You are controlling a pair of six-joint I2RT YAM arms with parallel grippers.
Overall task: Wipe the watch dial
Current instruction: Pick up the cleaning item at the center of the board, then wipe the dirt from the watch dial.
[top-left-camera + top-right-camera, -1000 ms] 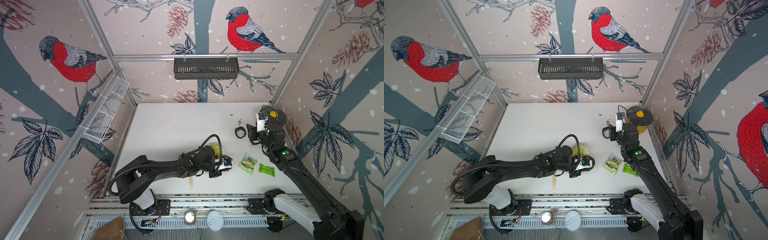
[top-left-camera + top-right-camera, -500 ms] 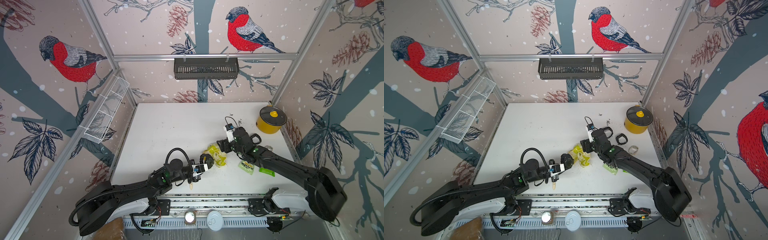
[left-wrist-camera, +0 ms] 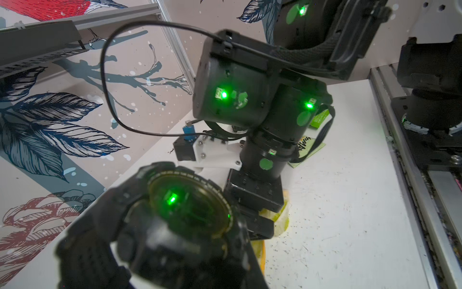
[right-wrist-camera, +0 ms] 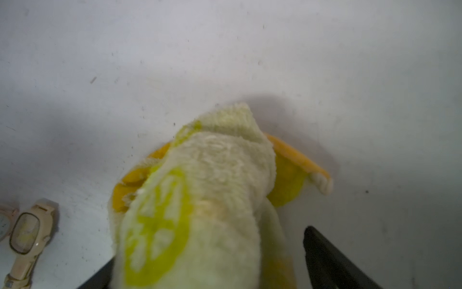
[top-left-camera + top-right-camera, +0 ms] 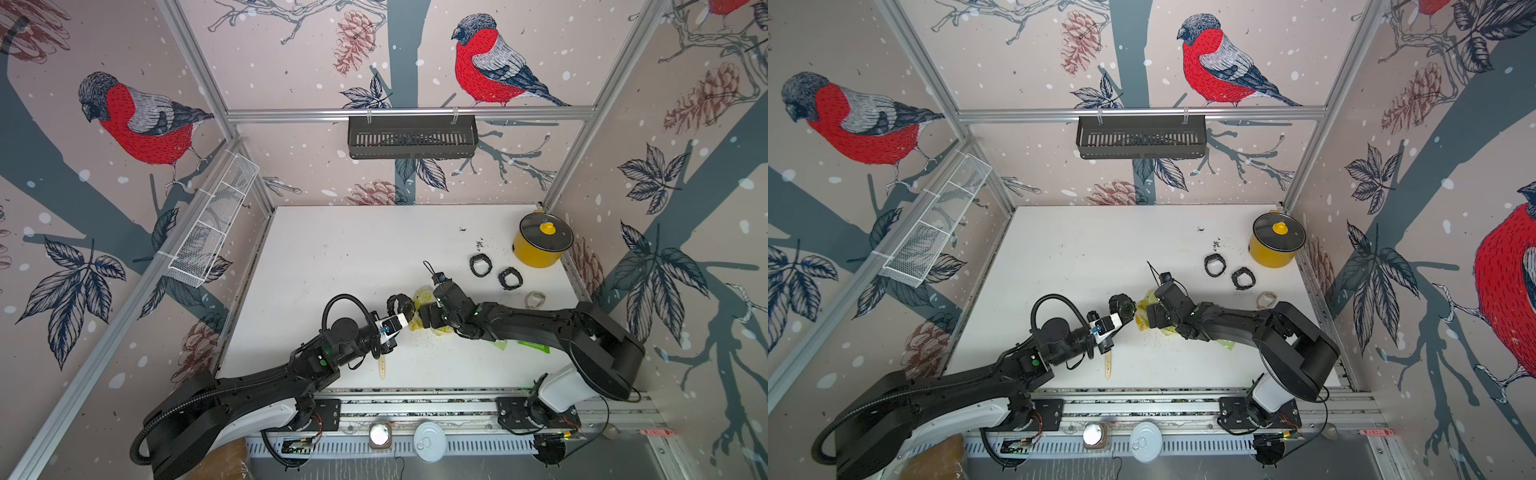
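My left gripper [image 5: 400, 316] is shut on a black watch [image 5: 401, 305] and holds it above the table near the front middle; in the left wrist view its round dial [image 3: 187, 207] faces up, with a yellowish film on it. Just to the right of the watch, a crumpled white-and-yellow cloth [image 5: 424, 293] lies on the table. My right gripper [image 5: 420, 320] is down on the cloth with its jaws open. In the right wrist view the cloth [image 4: 207, 200] bulges between the fingers [image 4: 332, 262], with a gap beside one of them. Both top views show the watch [image 5: 1122, 307] close to the cloth [image 5: 1144, 301].
Two more black watches [image 5: 481, 265] [image 5: 510, 277] and a beige watch [image 5: 535, 299] lie back right, near a yellow lidded pot [image 5: 540, 245]. Green packets [image 5: 534, 347] lie under the right arm. Another beige watch [image 5: 382, 368] lies by the front edge.
My right arm has swung from the back right, near the pot, down onto the cloth, and its jaws have widened. My left gripper has shifted left with the watch still in it.
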